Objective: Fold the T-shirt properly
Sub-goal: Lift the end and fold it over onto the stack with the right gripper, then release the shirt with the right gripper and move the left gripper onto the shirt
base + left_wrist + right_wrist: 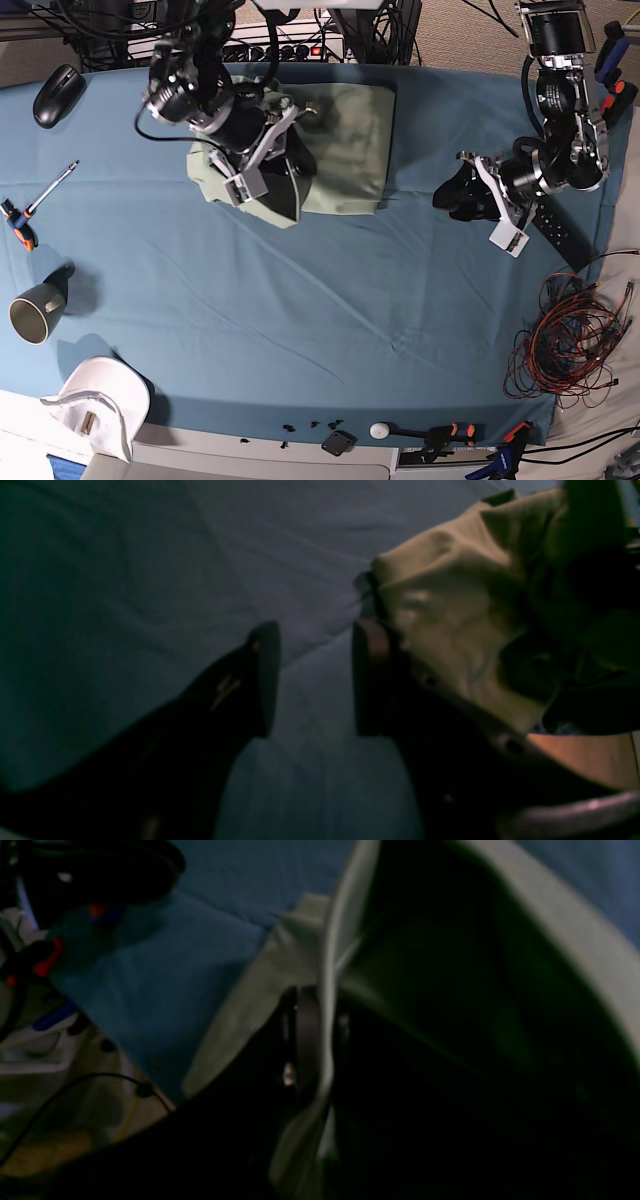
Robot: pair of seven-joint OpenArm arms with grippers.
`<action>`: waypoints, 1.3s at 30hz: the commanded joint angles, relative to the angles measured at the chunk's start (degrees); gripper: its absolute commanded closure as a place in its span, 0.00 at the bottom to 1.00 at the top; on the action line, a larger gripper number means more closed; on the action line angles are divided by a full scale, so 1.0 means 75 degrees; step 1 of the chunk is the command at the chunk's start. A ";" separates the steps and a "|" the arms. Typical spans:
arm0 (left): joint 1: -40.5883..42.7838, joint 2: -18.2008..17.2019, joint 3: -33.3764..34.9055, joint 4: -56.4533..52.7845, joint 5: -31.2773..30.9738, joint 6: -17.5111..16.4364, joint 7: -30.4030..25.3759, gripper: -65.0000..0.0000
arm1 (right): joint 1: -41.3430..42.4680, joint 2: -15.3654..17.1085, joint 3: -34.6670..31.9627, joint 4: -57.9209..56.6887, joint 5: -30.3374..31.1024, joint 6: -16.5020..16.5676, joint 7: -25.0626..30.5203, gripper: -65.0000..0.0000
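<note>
The pale sage-green T-shirt (345,130) lies partly folded at the back middle of the blue cloth. My right gripper (288,193) is over its front left part, shut on a raised fold of the fabric. In the right wrist view the shirt's edge (327,990) runs between the closed fingers of that gripper (322,1040). My left gripper (452,196) is open and empty above the cloth, to the right of the shirt and apart from it. In the left wrist view its fingers (265,675) stand wide apart, with the rumpled shirt (450,620) at the upper right.
The blue table cloth (300,320) covers the table. A mouse (57,92), a screwdriver (35,205), a mug (35,310) and a white cap (100,405) are on the left. A remote (555,232) and a bundle of cables (565,350) are on the right.
</note>
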 commanded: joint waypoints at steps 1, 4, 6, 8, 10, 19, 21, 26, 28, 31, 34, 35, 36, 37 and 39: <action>-0.0108 -0.0087 -0.0038 0.0119 -0.0219 -0.0063 -0.0163 0.61 | 0.0172 -0.0026 -0.0067 -0.0085 0.0184 0.0017 0.0195 1.00; -0.0108 -0.0087 -0.0038 0.0119 -0.0219 -0.0063 -0.0163 0.61 | 0.0481 -0.0026 -0.0277 -0.0533 0.0187 0.0017 0.0201 1.00; -0.0108 -0.0087 -0.0038 0.0119 -0.0219 -0.0063 -0.0163 0.61 | 0.0621 -0.0026 -0.0501 -0.0600 0.0178 0.0017 0.0198 1.00; -0.0108 -0.0087 -0.0038 0.0119 -0.0219 -0.0063 -0.0160 0.61 | 0.0697 -0.0026 -0.0749 -0.0597 0.0178 0.0017 0.0201 1.00; -0.0108 -0.0087 -0.0038 0.0119 -0.0219 -0.0063 -0.0160 0.61 | 0.0711 -0.0026 -0.0985 -0.0597 0.0175 0.0015 0.0230 1.00; -0.0108 -0.0087 -0.0038 0.0119 -0.0221 -0.0063 -0.0163 0.61 | 0.0708 -0.0029 -0.1419 -0.0597 -0.0428 -0.0329 0.0382 1.00; -0.0108 -0.0087 -0.0038 0.0119 -0.0224 -0.0063 -0.0163 0.61 | 0.0708 -0.0026 -0.1419 -0.0597 -0.0423 -0.0326 0.0402 1.00; -0.0108 -0.0093 -0.0038 0.0119 -0.0251 -0.0063 -0.0160 0.47 | 0.0705 -0.0026 -0.1425 -0.0597 -0.0347 0.0102 0.0460 0.73; -0.0108 -0.0125 -0.0029 0.0119 -0.0256 -0.0063 -0.0163 0.46 | 0.0708 -0.0023 -0.1425 -0.0597 -0.0079 0.0143 0.0507 0.56; -0.0108 -0.0154 -0.0029 0.0119 -0.0268 -0.0063 -0.0157 0.46 | 0.0708 -0.0023 -0.1425 -0.0597 0.0466 0.0455 0.0487 0.55; -0.0108 -0.0152 -0.0029 0.0119 -0.0277 -0.0063 -0.0157 0.46 | 0.0711 -0.0023 -0.1425 -0.0595 0.0970 0.0587 0.0472 0.55; -0.0108 -0.0152 -0.0029 0.0119 -0.0321 -0.0063 -0.0149 0.46 | 0.0711 -0.0023 -0.1425 -0.0577 0.1183 0.0587 0.0434 0.55; -0.0108 -0.0152 -0.0029 0.0119 -0.0443 -0.0063 -0.0102 0.46 | 0.0711 -0.0023 -0.1422 -0.0533 0.1408 0.0587 0.0376 0.55; -0.0108 -0.0152 -0.0029 0.0119 -0.0632 -0.0063 -0.0003 0.46 | 0.0711 -0.0020 -0.1419 -0.0460 0.1571 0.0587 0.0297 0.55; -0.0108 -0.0152 -0.0029 0.0119 -0.1055 -0.0063 0.0216 0.46 | 0.0711 -0.0023 -0.1419 -0.0195 0.1647 0.0587 0.0108 0.55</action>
